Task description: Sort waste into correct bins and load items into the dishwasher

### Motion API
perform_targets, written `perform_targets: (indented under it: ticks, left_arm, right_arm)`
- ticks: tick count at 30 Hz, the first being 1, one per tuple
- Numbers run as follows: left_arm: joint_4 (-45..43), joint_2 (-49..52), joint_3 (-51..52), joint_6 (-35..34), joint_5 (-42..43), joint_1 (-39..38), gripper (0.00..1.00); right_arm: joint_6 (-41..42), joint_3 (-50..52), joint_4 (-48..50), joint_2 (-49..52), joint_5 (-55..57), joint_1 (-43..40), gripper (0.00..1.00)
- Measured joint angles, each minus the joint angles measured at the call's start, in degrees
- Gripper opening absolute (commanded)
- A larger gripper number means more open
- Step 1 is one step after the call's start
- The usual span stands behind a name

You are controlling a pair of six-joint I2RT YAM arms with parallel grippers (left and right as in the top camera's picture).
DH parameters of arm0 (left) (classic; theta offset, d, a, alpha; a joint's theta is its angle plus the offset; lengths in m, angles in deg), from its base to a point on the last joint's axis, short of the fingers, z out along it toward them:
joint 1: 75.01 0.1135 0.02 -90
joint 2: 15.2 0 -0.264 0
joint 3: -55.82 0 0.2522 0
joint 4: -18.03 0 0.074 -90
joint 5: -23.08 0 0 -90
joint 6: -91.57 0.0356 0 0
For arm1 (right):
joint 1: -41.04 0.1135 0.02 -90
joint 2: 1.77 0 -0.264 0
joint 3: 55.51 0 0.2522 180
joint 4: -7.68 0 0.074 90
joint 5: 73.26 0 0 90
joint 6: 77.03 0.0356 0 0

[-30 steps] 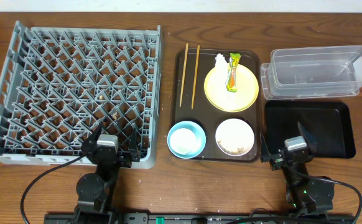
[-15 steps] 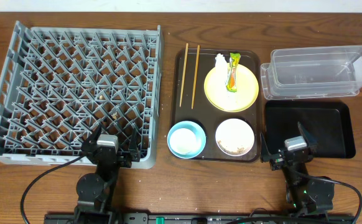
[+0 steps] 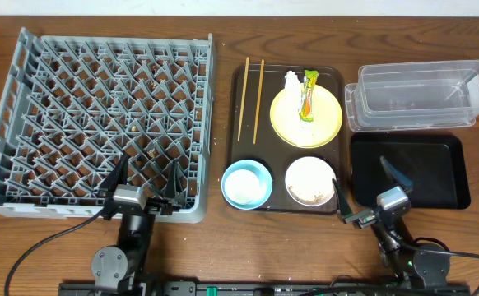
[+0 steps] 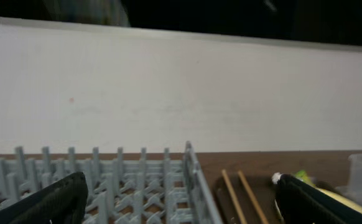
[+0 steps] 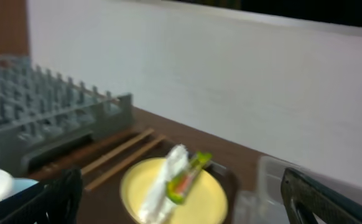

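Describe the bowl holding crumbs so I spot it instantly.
Find the dark brown serving tray mid-table. Two small bowls sit at its near edge. Yours is the white bowl on the right, speckled with crumbs, beside the light blue bowl.

a: left gripper [image 3: 145,179]: black tapered fingers [image 4: 50,202], pale grey block behind them, black rounded joints below.
b: right gripper [image 3: 369,187]: same build, silver-grey block, black housing.
a: wiring?
b: thin black cable [image 3: 65,228] curving off the left arm; another on the right.
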Motion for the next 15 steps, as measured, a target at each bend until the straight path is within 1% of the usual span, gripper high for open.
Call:
perform_targets:
  ticks: [3, 6, 9, 10, 12, 15]
  left_arm:
    - [1.7, 2.8, -4.1, -1.4, 0.2, 0.0, 0.98]
    - [7.1, 7.9, -11.5, -2.1, 0.2, 0.0, 0.98]
    - [17.4, 15.5, -23.0, -2.7, 0.4, 0.0, 0.98]
    - [18.6, 16.9, -24.9, -2.8, 0.4, 0.0, 0.98]
    - [25.2, 21.9, -32.0, -2.9, 0.6, 0.0, 0.98]
    - [36.7, 30.2, -43.4, -3.1, 0.9, 0.0, 0.98]
  right_arm:
    - [2.4, -3.5, -3.0, 1.2, -1.5, 0.0, 0.99]
    - [3.7, -10.8, -8.4, 5.1, -1.9, 0.0, 0.99]
    - [4.6, -20.9, -14.2, 12.7, -2.3, 0.0, 0.99]
    - [4.7, -23.3, -15.5, 14.6, -2.5, 0.0, 0.99]
    - [4.8, -30.6, -21.2, 20.8, -2.7, 0.0, 0.99]
    - [3.5, -44.4, -32.1, 32.3, -2.8, 0.0, 0.99]
